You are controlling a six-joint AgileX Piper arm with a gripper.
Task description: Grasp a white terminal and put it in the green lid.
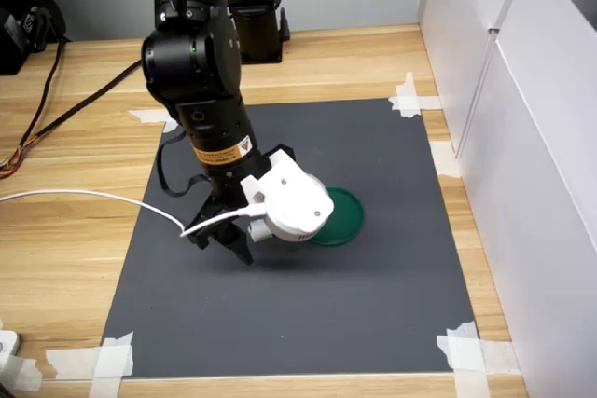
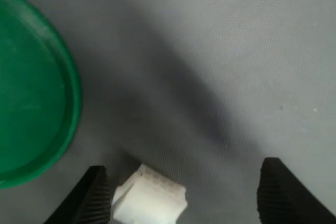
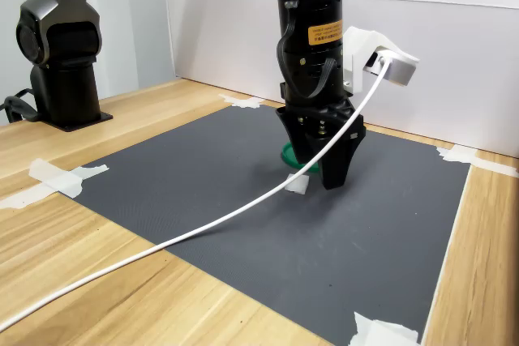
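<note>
In the wrist view the white terminal (image 2: pixel 149 198) lies on the dark mat between my open gripper (image 2: pixel 184 170) fingers, close against one black finger (image 2: pixel 92 198) and well apart from the other. The green lid (image 2: pixel 31 93) lies flat on the mat a short way off, with nothing in it. In the second exterior view the gripper (image 3: pixel 318 177) is lowered to the mat, with the terminal (image 3: pixel 297 183) at its tips and the lid (image 3: pixel 289 154) mostly hidden behind it. In the first exterior view the lid (image 1: pixel 343 216) shows beside the gripper (image 1: pixel 222 249); the terminal is partly hidden.
The grey mat (image 1: pixel 373 305) is taped onto a wooden table. The white camera housing (image 1: pixel 294 207) and its white cable (image 1: pixel 84 198) hang off the wrist. A white wall panel (image 1: pixel 532 165) stands along the first exterior view's right. A second black arm base (image 3: pixel 61 62) stands at the second exterior view's left.
</note>
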